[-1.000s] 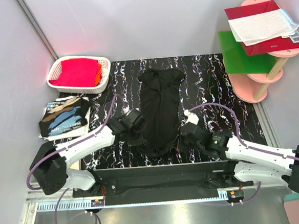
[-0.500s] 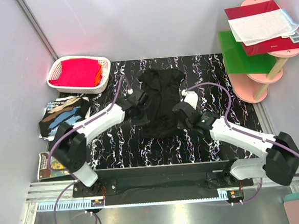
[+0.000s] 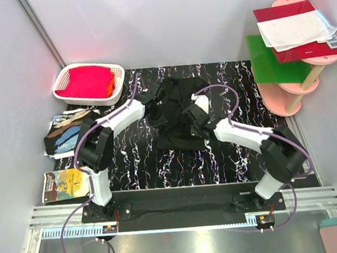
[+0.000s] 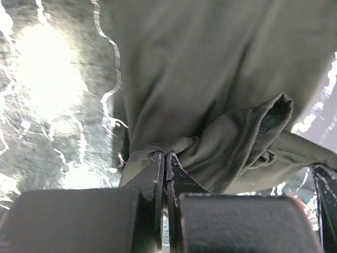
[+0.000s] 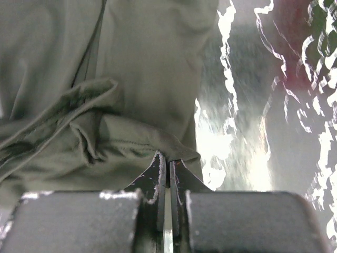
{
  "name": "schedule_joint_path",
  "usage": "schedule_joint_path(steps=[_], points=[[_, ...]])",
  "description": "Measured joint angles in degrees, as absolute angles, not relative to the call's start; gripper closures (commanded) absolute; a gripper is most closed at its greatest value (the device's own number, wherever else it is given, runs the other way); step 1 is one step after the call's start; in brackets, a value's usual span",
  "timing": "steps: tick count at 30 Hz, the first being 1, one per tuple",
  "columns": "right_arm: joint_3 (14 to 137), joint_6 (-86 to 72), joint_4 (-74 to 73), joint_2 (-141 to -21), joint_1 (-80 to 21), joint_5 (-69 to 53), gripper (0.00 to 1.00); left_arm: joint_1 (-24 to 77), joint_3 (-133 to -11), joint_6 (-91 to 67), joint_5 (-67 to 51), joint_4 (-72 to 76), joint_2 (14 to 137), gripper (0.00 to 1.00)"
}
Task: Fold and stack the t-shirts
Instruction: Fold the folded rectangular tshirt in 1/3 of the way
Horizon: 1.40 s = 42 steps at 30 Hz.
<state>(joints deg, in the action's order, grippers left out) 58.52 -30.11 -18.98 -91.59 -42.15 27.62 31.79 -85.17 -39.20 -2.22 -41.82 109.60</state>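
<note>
Judging from here, I put us about midway: my left gripper (image 4: 164, 158) and right gripper (image 5: 167, 158) each pinch the black t-shirt (image 3: 178, 134) at the middle of the table (image 3: 130, 164), half doubled over (fold unfinished). One folded t-shirt (image 3: 70, 130) waits beside the basket (image 3: 118, 86).

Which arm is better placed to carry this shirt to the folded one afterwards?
Probably left. Both the left gripper and right gripper pinch the shirt, but the folded shirt lies beside the left arm.
</note>
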Motion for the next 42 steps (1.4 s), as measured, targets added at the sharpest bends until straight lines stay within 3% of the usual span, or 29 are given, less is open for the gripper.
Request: schedule_joint_path(steps=[1,2,3,5,12,13,15,16,18,22,23,24,25,26,27,28,29,33,42], points=[[59.8,-29.6,-18.7,-93.4,-41.8,27.6,0.94,31.1,-85.6,-39.1,-2.6,-42.1,110.5,0.87],[61.1,-29.2,-18.3,-95.2,-41.6,27.7,0.94,30.6,-85.9,-39.0,-2.7,-42.2,111.2,0.66],[62.3,-28.8,-18.0,-97.0,-41.3,27.6,0.93,30.1,-86.3,-38.7,-3.0,-42.4,112.0,0.18],[64.2,-28.0,-17.6,-99.8,-40.9,27.8,0.9,29.0,-86.9,-38.1,-3.7,-42.4,113.5,0.01],[69.0,-26.9,-17.4,-105.0,-40.4,31.5,0.84,27.7,-84.7,-37.1,-3.1,-41.9,110.9,0.01],[69.4,-27.1,-17.5,-105.0,-40.4,32.6,0.68,27.7,-83.7,-36.9,-2.9,-41.9,109.1,0.01],[70.5,-27.6,-17.4,-105.0,-40.1,34.4,0.22,27.8,-81.9,-36.4,-2.3,-41.9,104.8,0.01],[71.1,-27.9,-17.4,-105.0,-39.9,35.4,0.09,27.8,-81.4,-36.2,-2.1,-41.8,103.1,0.01],[72.1,-27.7,-17.3,-104.9,-39.7,36.9,0.0,27.9,-79.3,-35.8,-1.6,-41.1,99.0,0.01],[70.4,-26.3,-15.8,-102.3,-39.7,37.8,0.0,28.0,-74.0,-35.1,-0.1,-39.6,93.1,0.01],[68.6,-25.6,-15.0,-100.0,-39.7,37.5,0.01,28.0,-71.8,-34.9,0.3,-39.1,91.7,0.01],[67.4,-25.1,-14.7,-98.0,-39.7,36.9,0.15,28.0,-70.5,-34.8,0.6,-39.2,91.0,0.03],[65.8,-24.3,-13.8,-95.5,-39.7,35.5,0.39,28.0,-68.7,-34.7,0.8,-39.0,90.1,0.06],[64.2,-23.6,-12.8,-92.9,-39.7,33.9,0.75,28.0,-67.0,-34.7,1.0,-38.9,89.4,0.32],[62.8,-22.9,-11.6,-90.3,-39.7,31.8,1.0,28.0,-65.4,-34.7,1.1,-39.0,88.7,0.56],[61.7,-22.6,-10.4,-88.1,-39.7,29.7,1.0,28.0,-64.1,-35.0,1.3,-39.1,88.0,0.89],[60.8,-22.8,-9.2,-86.4,-39.7,27.6,1.0,28.0,-62.8,-34.7,1.6,-39.1,87.3,1.0],[60.2,-23.4,-6.3,-86.5,-39.7,19.0,1.0,28.0,-59.9,-34.6,2.8,-39.3,84.6,1.0],[62.9,-24.9,-6.9,-103.7,-39.7,1.4,1.0,28.0,-59.4,-34.6,5.0,-39.5,83.3,1.0]])
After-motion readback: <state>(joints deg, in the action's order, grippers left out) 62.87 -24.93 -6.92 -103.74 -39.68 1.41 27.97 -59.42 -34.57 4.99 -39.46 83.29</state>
